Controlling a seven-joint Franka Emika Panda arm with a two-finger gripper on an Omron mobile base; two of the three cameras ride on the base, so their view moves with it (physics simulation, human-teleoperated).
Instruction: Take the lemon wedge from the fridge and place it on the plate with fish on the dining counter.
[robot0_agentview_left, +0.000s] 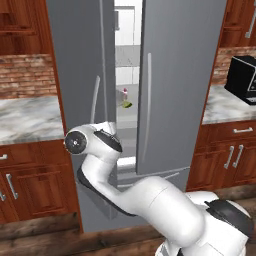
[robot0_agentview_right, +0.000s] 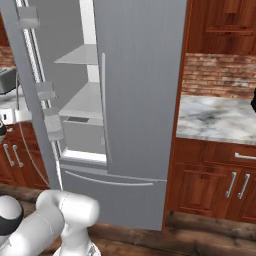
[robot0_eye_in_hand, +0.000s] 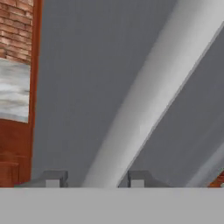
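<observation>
The grey fridge (robot0_agentview_left: 175, 75) stands straight ahead with its left door (robot0_agentview_left: 80, 60) swung partly open. Through the gap, the tiny yellow-green lemon wedge (robot0_agentview_left: 127, 105) lies on a white shelf. In the hand view my gripper (robot0_eye_in_hand: 94, 181) sits close against the left door, open. Its two fingertips (robot0_eye_in_hand: 52, 179) straddle the door's long pale handle (robot0_eye_in_hand: 144, 109), with a gap on the left side. My arm's wrist (robot0_agentview_left: 92, 145) is in front of that door. From the right, the white shelves (robot0_agentview_right: 82, 102) show inside. The plate, fish and dining counter are out of view.
A tiny white bottle (robot0_agentview_left: 124, 93) with a pink-red cap stands just behind the wedge. Marble-topped wood cabinets flank the fridge, left (robot0_agentview_left: 30, 117) and right (robot0_agentview_left: 227, 107). A black appliance (robot0_agentview_left: 242, 77) sits on the right one. The right fridge door (robot0_agentview_right: 140, 85) is shut.
</observation>
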